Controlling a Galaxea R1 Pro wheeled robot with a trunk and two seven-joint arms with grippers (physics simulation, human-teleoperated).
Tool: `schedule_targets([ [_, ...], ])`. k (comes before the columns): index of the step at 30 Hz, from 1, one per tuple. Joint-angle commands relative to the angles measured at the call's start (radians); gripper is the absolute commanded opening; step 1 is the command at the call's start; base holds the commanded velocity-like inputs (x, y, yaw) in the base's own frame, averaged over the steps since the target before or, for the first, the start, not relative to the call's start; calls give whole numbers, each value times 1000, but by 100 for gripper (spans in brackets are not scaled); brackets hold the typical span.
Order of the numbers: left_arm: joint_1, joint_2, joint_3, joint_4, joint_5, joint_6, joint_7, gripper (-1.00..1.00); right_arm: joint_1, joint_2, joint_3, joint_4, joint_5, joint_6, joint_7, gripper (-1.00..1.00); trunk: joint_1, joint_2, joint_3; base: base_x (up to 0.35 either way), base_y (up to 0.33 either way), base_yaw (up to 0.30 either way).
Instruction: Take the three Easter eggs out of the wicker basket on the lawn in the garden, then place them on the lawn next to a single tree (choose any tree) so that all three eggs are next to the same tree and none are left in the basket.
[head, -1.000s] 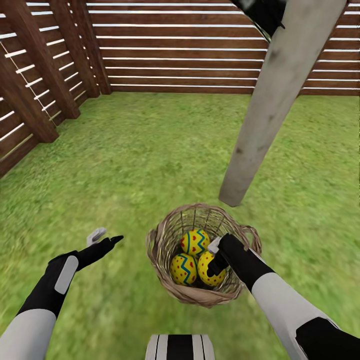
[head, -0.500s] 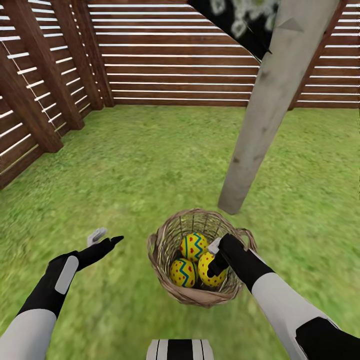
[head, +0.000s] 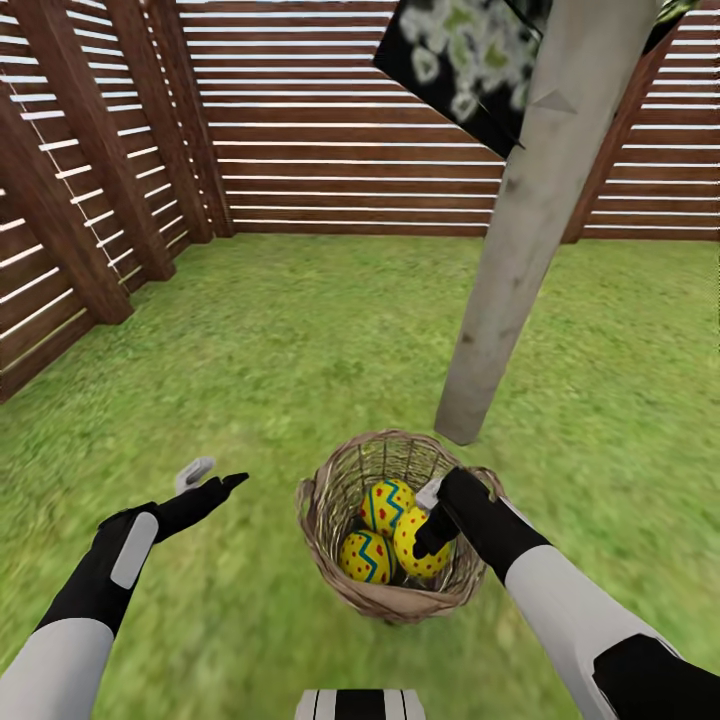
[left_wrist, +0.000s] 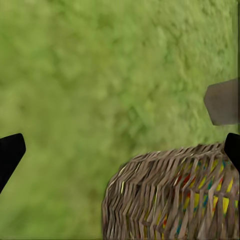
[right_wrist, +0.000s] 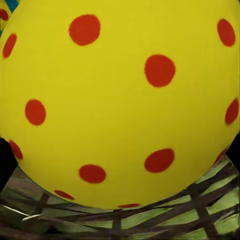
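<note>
Nothing out yet: all 3 yellow red-dotted Easter eggs (head: 385, 530) sit in the tan wicker basket (head: 330, 500), pale bare-trunk tree (head: 500, 290) just beyond, right gripper (head: 430, 520) inside w/ fingers either side of nearest egg (right_wrist: 120, 100), grip unclear; left gripper (head: 210, 478) spread, empty, beside basket.

Head cam tilted up vs 1 s ago: more fence (head: 350, 150) and dark leaves (head: 460, 60) at top, tree (head: 520, 230) base and basket (head: 330, 500) sit lower in view. Arms and nearest egg higher relative to basket, other two eggs unchanged.
</note>
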Motion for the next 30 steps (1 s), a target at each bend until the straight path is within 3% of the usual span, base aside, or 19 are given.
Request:
schedule_targets([
  [1,0,0,3,-1,3,7,-2,100,0,0,1,-2,11,2,9,-100,-1,0,3,0,0,0],
  [7,0,1,4,1,3,7,-2,100,0,-3,-2,-36,11,12,32,-100,-3,1,26,0,0,0],
  [11,0,1,3,3,3,7,-2,100,0,-7,-1,-150,14,37,179,-100,-5,2,42,0,0,0],
  [15,0,1,2,2,3,7,-2,100,0,-28,-5,-226,12,39,236,-100,-7,3,57,0,0,0],
  [16,0,-1,2,2,3,7,-1,100,0,-43,-9,-267,10,39,279,-100,-7,3,61,0,0,0],
  [19,0,-4,0,2,2,7,4,100,0,-131,-15,-411,2,39,439,-100,-9,4,73,0,0,0],
  [22,5,-7,2,-9,4,3,1,100,-10,-116,-9,-397,7,40,435,-100,-9,4,73,0,0,0],
  [30,9,-7,1,-49,3,10,0,100,-2,-123,18,-430,-1,47,441,-100,-9,4,73,-206,0,0],
])
